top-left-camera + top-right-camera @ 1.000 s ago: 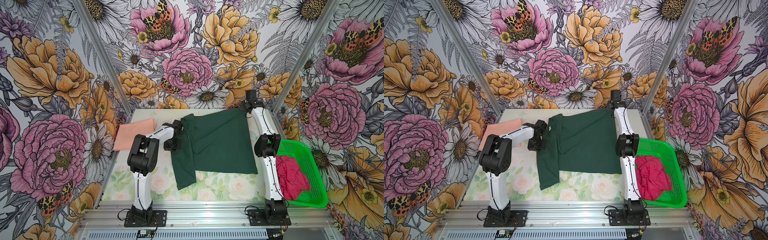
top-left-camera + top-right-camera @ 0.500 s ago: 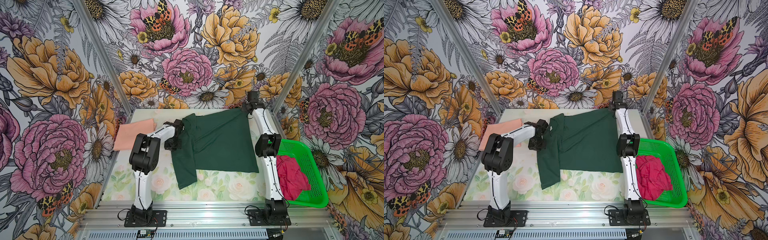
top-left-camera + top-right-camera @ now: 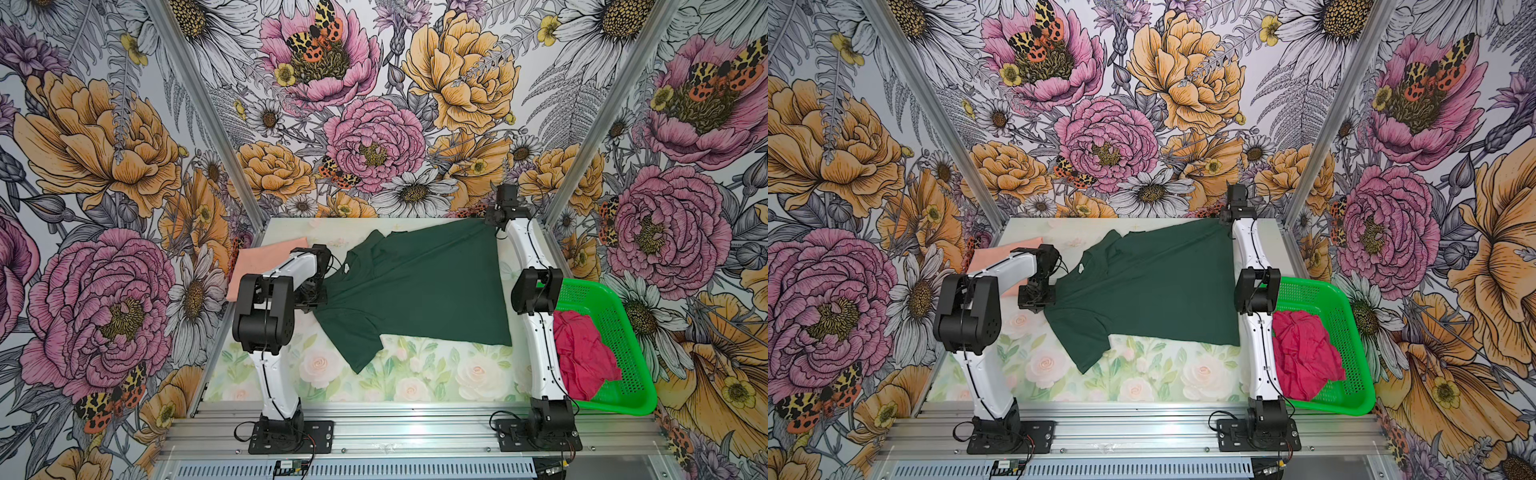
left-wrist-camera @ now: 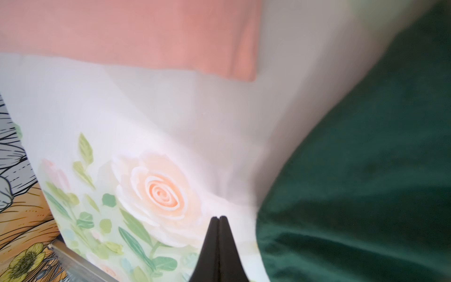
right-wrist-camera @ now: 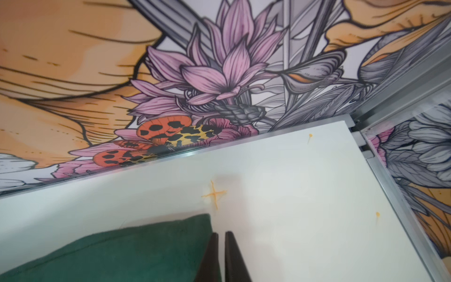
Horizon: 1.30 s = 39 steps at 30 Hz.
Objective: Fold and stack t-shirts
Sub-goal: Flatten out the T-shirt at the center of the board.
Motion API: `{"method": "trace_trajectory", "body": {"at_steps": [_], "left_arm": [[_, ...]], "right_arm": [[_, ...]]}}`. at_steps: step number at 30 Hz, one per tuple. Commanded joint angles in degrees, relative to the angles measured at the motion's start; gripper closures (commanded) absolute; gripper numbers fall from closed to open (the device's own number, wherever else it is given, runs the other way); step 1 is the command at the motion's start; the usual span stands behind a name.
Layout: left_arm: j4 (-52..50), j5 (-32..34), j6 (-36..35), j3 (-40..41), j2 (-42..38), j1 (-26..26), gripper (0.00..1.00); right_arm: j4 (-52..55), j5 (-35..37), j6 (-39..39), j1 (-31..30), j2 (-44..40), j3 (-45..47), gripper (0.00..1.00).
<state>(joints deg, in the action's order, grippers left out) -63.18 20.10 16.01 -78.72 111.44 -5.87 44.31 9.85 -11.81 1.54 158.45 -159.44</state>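
Since a second ago the left hand (image 4: 218, 221) has drawn back toward the left side of the table (image 3: 436, 374), and the right hand (image 5: 221, 235) has parted its jaws.

Nearest me, at the table's right side, the green basket (image 3: 615, 409) holds the crimson-pink t-shirt (image 3: 582, 357), crumpled. I note the dark green t-shirt (image 3: 424, 291) spread unfolded across the middle of the table, one sleeve pointing toward the near edge and the collar toward the left.

At that shirt's left edge the left hand is fully closed. Its wrist view shows the tips pressed together over bare table with no cloth between them, and the green cloth just beside.

Further back on the left, the peach t-shirt (image 3: 257, 262) lies folded flat, apart from the green one.

At the far right corner the right hand stands slightly open over the table. It grips nothing, and the green shirt's corner lies just beside one finger.
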Motion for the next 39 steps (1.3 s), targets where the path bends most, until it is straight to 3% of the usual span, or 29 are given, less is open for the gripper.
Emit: {"method": "trace_trajectory", "body": {"at_steps": [1, 3, 5, 7, 8, 11, 13, 16, 19, 22, 33, 39], "left_arm": [[-0.64, 4.70, -0.32, -0.93, -2.86, -0.49, 1.00], [-0.17, 8.61, 0.74, -1.58, -5.25, -1.86, 1.00], [1.88, 12.48, 0.16, -2.30, -9.74, -4.74, 1.00], [5.59, 11.59, -1.48, -3.89, -12.20, -7.11, 1.00], [7.50, 9.20, -1.95, -5.35, -12.10, -7.71, 0.91], [11.69, -1.68, -3.33, -13.57, -3.62, -7.58, 0.86], [12.46, -7.13, -4.12, -20.96, 4.50, -7.74, 0.87], [12.66, -13.27, -4.35, -32.52, 15.96, -8.51, 1.00], [12.40, -13.95, -5.49, -42.60, 24.77, -8.75, 1.00], [12.03, -19.96, -5.20, -49.53, 30.62, -7.56, 1.00], [12.09, -16.29, -8.63, -52.96, 30.35, -6.39, 0.97], [11.97, -20.24, -8.65, -65.40, 37.48, -6.07, 0.94]], "right_arm": [[-0.99, -1.96, 0.89, 0.39, 1.24, 0.09, 0.44], [-0.99, -2.19, 1.09, 0.39, 0.80, 0.91, 0.17], [-0.98, -3.59, 1.52, 0.34, 0.01, 1.92, 0.10], [-0.98, -7.02, 1.42, 0.38, -1.13, 2.95, 0.10], [-0.98, -9.07, 0.84, 0.25, -1.54, 3.24, 0.10], [-0.99, -13.03, -0.75, -0.57, -2.92, 4.39, 0.12], [-0.90, -14.13, -0.53, -1.76, -4.45, 6.32, 0.14], [-0.93, -14.43, 1.50, -4.38, -8.15, 11.63, 0.17], [-0.81, -16.71, 3.05, -6.70, -11.74, 16.94, 0.17], [-0.73, -18.87, 2.76, -8.39, -14.47, 21.46, 0.19], [2.87, -23.76, 4.38, -14.27, -19.94, 32.44, 0.25], [3.15, -23.12, 4.29, -17.23, -21.34, 38.90, 0.28]]}}
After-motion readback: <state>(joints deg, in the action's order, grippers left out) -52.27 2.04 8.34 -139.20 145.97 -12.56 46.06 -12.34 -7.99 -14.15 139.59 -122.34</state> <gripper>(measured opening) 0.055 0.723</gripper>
